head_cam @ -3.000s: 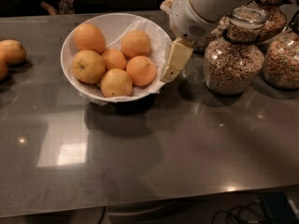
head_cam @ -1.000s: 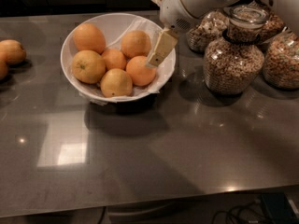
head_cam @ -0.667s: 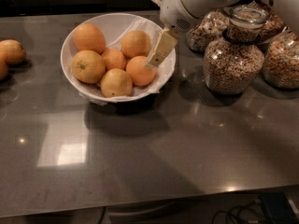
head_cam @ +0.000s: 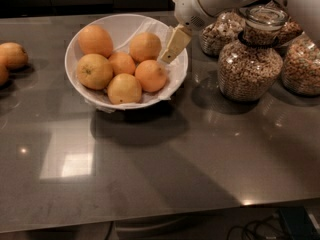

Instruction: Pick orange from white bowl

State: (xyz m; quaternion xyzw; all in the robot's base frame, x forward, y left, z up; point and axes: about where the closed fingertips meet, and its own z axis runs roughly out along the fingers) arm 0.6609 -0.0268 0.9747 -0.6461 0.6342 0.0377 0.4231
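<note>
Hovering over one white bowl of six oranges, gripper, grip unclear, beside the orange

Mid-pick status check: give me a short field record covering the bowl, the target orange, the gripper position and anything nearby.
bowl: white bowl, paper-lined, on the grey table, six oranges inside
target: orange, deep orange, right side of the bowl, nearest the gripper
gripper: gripper at the bowl's right rim, just above and right of the target; contact cannot be told
neighbours: glass jars right of the bowl; loose oranges at the table's left edge
</note>
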